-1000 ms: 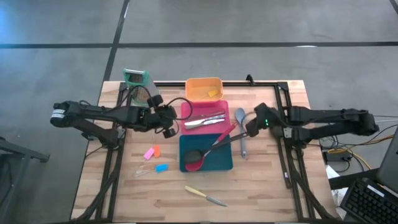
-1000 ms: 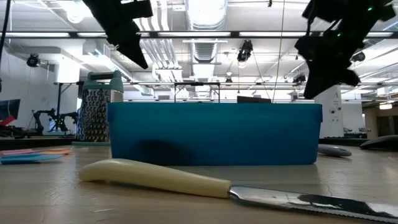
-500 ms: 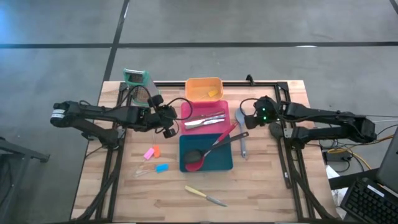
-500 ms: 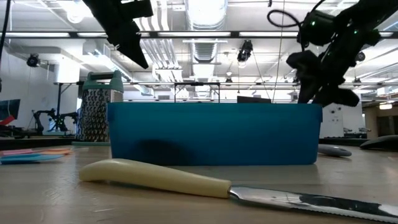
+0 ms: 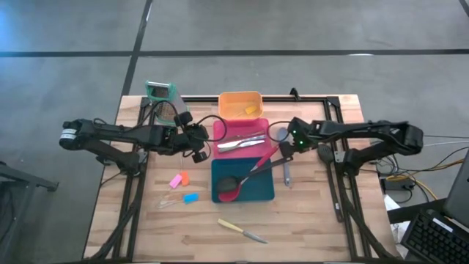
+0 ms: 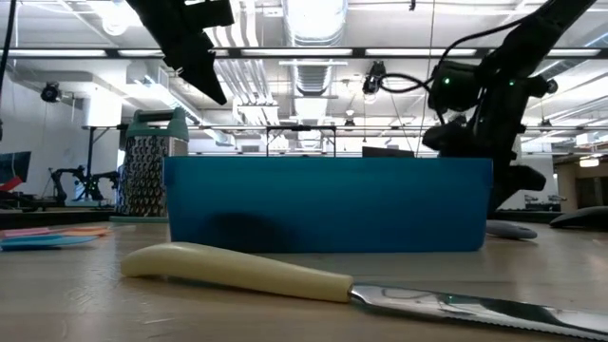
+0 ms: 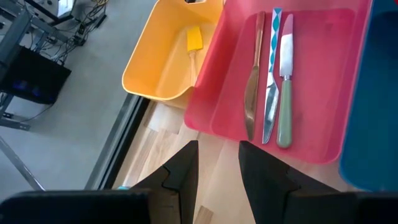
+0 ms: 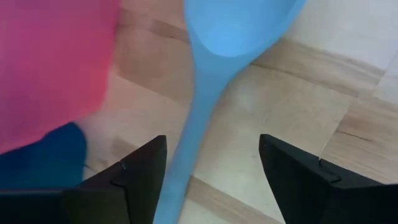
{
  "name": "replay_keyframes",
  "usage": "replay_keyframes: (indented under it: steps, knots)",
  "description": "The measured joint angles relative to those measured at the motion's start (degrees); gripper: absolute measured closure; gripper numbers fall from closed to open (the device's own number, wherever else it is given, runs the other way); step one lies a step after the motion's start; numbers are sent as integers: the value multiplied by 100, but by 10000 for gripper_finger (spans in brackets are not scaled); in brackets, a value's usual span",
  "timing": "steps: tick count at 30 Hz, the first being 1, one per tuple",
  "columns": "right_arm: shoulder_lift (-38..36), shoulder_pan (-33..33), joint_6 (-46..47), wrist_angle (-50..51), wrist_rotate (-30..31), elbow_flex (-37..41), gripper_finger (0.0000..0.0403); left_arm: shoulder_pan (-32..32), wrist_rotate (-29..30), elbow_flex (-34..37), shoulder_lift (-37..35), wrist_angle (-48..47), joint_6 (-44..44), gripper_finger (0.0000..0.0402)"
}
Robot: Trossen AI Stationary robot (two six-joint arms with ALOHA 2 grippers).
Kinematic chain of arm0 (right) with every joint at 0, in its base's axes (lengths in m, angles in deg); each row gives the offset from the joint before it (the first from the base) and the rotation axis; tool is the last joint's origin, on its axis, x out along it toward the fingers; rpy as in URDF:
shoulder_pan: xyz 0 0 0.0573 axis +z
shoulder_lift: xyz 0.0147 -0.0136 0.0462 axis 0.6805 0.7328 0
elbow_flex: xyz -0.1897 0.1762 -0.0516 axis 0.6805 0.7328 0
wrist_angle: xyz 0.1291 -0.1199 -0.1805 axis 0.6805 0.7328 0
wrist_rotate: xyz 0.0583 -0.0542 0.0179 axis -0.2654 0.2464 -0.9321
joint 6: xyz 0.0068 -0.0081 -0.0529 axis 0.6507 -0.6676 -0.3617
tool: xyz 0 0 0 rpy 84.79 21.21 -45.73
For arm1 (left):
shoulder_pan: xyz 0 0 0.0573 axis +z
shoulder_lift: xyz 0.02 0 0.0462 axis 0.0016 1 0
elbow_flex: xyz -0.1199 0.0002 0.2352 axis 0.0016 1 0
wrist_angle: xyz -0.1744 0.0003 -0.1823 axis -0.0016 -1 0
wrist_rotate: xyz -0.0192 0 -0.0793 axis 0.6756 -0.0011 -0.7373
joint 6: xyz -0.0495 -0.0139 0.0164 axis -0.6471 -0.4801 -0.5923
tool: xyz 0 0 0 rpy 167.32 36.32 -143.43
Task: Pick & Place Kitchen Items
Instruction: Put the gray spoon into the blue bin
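A blue-grey spoon [image 5: 286, 173] lies flat on the wooden table just right of the teal tray [image 5: 268, 192]. My right gripper [image 5: 286, 149] hangs low over it, open. In the right wrist view its fingers [image 8: 142, 180] stand on either side of the spoon's handle [image 8: 198, 99] without touching it. My left gripper [image 5: 198, 145] waits open and holds nothing, above the table left of the pink tray [image 5: 220, 130]. That tray holds three table knives [image 7: 268, 81]. A red spoon [image 5: 253, 172] and a black spoon [image 5: 238, 181] lie in the teal tray.
An orange tray [image 5: 231, 97] with a small yellow piece stands at the far edge, a green-topped grater [image 5: 160, 93] at the far left. Pink [image 5: 178, 180] and blue [image 5: 190, 198] pieces lie left of the teal tray. A cream-handled knife [image 5: 240, 231] lies near the front edge.
My right gripper has come almost straight down to low over the blue-grey spoon, rolling its wrist on the way. The spoon has stayed where it lay.
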Motion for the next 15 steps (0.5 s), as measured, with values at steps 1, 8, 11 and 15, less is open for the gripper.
replay_keyframes:
  steps: [1,8,11,15]
  knots:
    - [81,1,-11,1,-2,-6,150,0,2,0,0,2,0,282]
    - [412,6,-123,-99,-168,-40,136,-4,0,0,0,2,0,282]
    - [390,5,-118,-106,-168,-41,140,-4,0,0,0,2,0,282]
    - [367,14,-74,-81,-27,-37,154,-4,0,0,0,2,-1,282]
